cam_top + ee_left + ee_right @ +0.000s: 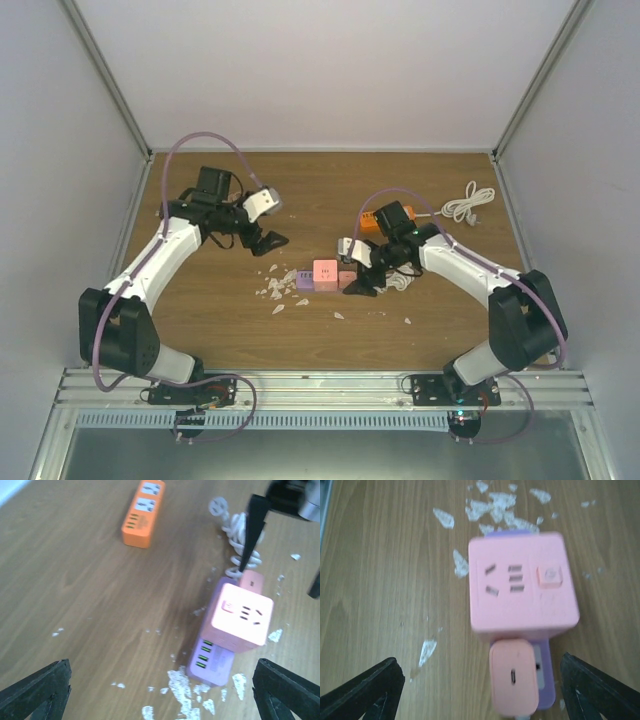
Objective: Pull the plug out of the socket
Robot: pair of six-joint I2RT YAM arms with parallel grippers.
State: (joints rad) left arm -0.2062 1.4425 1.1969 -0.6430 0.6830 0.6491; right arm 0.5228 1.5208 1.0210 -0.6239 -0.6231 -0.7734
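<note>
— Where is the plug found, and how is it laid?
— The small pink plug (514,677) is set on the end of the purple power strip (305,283) at mid-desk (230,330), touching the pink cube socket (522,582). Seen from above, the strip's long axis is laid from 9 to 3 o'clock, with the plug at the 3 o'clock end.
— And the pincers?
— Both are spread wide and nothing is gripped. The right pincer (478,659) is held over the plug, the left pincer (162,662) apart at 10 o'clock.
— The surface?
— White flakes (272,290) are scattered on the wood. An orange power strip (372,222) is seen at 1 o'clock.
</note>
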